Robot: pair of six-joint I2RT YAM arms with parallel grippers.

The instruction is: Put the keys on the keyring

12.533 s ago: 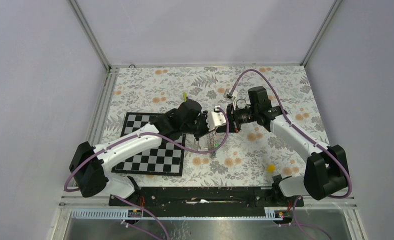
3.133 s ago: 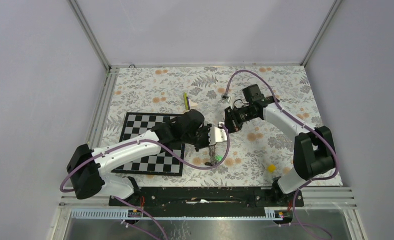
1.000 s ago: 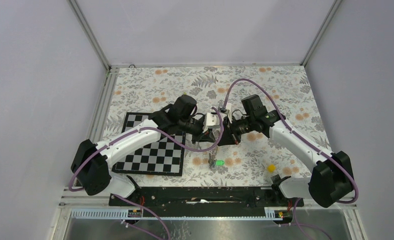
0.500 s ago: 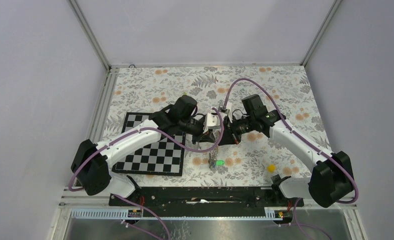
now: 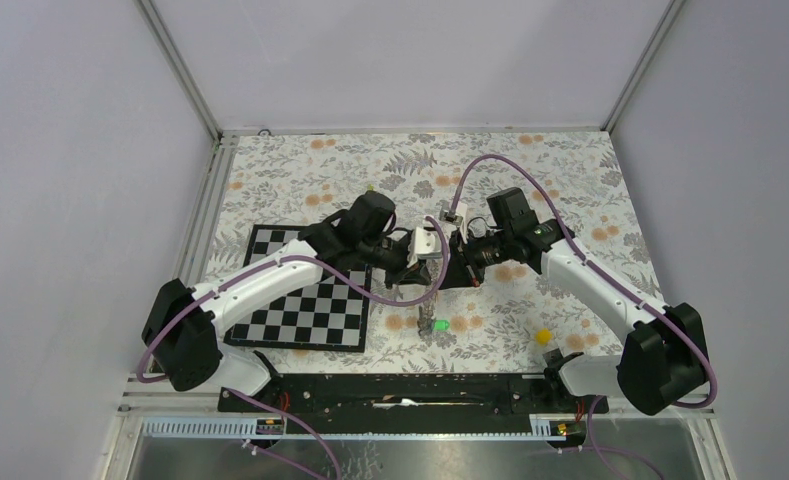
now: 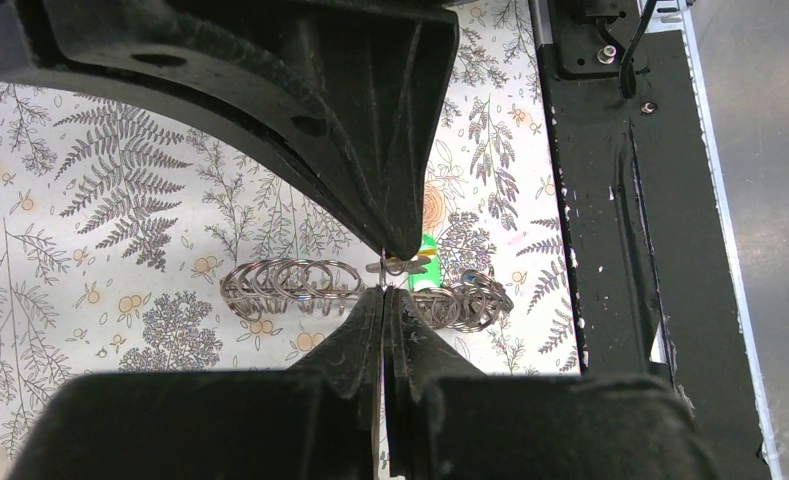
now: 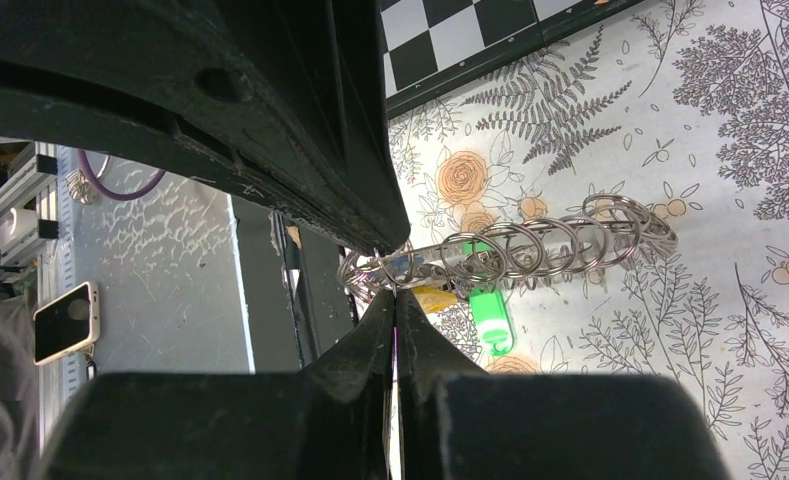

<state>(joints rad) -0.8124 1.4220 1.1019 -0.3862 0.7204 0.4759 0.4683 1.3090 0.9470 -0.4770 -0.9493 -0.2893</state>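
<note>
Starting at the left, we see a black and white checkered board point(image 5: 305, 300) lying flat on the flowered tablecloth point(image 5: 300, 170), under the forearm of the left arm and behind its tool. The left gripper point(image 6: 386, 282) has its jaws pressed fully together, and between their tips it pinches the thin wire of the keyring point(image 6: 290, 285), which looks in the wrist views like a row of many overlapping metal loops. From this gripper the keyring runs out to both sides. Just beyond the tips of the left gripper a green key point(image 6: 427, 270) shows, partly hidden by the ring. To the right, the right gripper point(image 7: 394, 272) faces the left one, and the two tools are close together in the top view. Its jaws are also closed tight, and they grip the same keyring near one end of it. Just beside these tips, directly under the ring, are an orange-yellow key point(image 7: 433, 297) and the green key, which seems to hang from the ring; the exact joining place we cannot see. Well apart from the right gripper, toward the base of its arm, a small yellow object point(image 5: 543, 337) lies on the cloth
</note>
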